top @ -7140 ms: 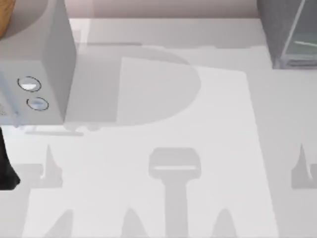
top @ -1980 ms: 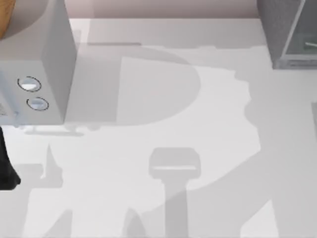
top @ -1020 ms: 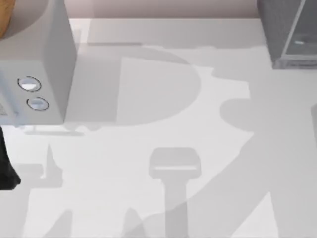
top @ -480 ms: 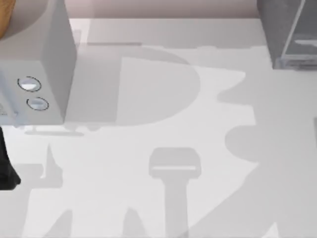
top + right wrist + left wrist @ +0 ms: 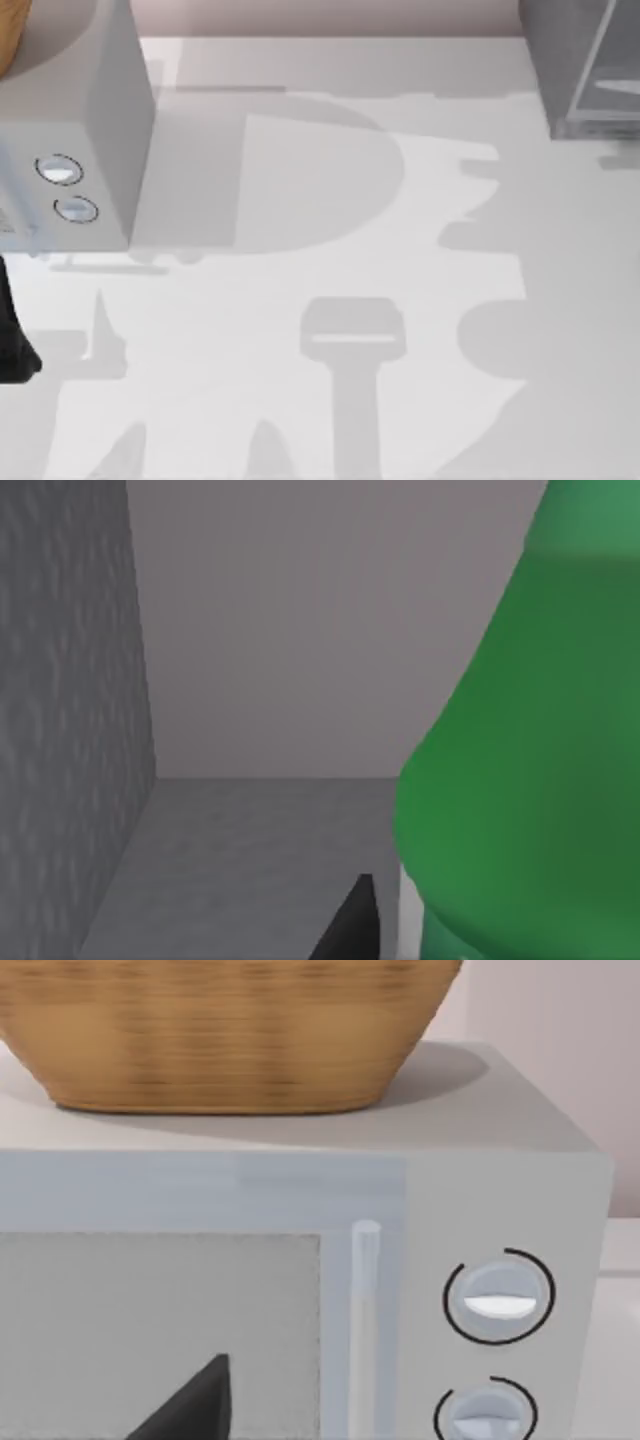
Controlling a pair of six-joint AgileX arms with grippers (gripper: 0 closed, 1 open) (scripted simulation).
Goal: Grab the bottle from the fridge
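The bright green bottle (image 5: 530,760) looms very close in the right wrist view, held in my right gripper off the floor of the fridge (image 5: 65,730), whose speckled side wall rises beside it. A dark tip of my right gripper (image 5: 350,925) shows just beside the bottle's base. From above, the fridge (image 5: 570,60) sits at the table's far right corner with its pale glass pane (image 5: 612,85) swung out. My left arm (image 5: 12,340) is parked at the left edge, and my left gripper (image 5: 190,1405) faces the microwave door.
A light grey microwave (image 5: 90,120) with two round knobs (image 5: 498,1298) stands at the far left, with a woven basket (image 5: 220,1030) on top of it. The white table (image 5: 320,250) carries broad arm shadows on its right half.
The right arm's shadow on the table's right side has slid toward the near edge over the last seconds. The left arm and the microwave have stayed put.
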